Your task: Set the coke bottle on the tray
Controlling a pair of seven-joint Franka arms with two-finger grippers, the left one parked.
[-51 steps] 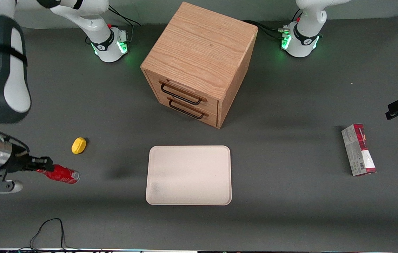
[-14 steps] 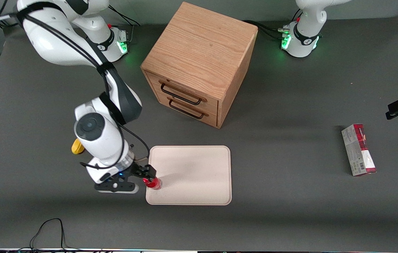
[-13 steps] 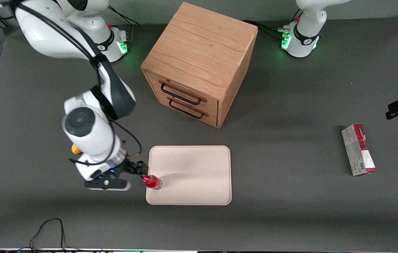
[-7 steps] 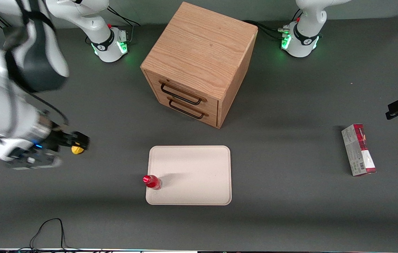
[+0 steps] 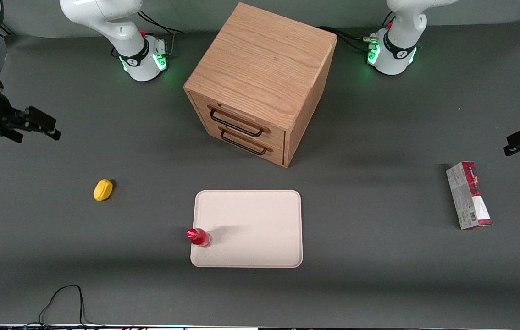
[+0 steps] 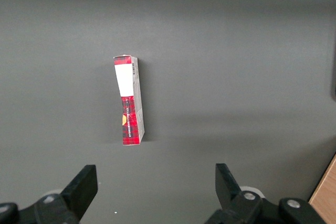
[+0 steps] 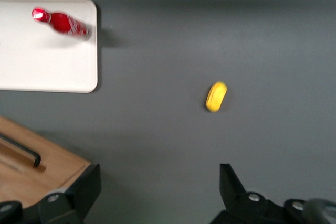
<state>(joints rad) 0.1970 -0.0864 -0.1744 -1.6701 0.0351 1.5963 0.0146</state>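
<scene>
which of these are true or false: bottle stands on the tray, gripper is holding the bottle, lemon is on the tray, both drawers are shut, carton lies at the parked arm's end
1. The coke bottle stands upright on the tray, at its edge toward the working arm. True.
2. The gripper holds the bottle. False: it is open and empty, up above the table at the working arm's end, well apart from the bottle.
3. The yellow lemon is on the tray. False: it lies on the table, beside the tray.
4. Both drawers of the wooden cabinet are shut. True.
5. The red-and-grey carton lies toward the parked arm's end. True.
</scene>
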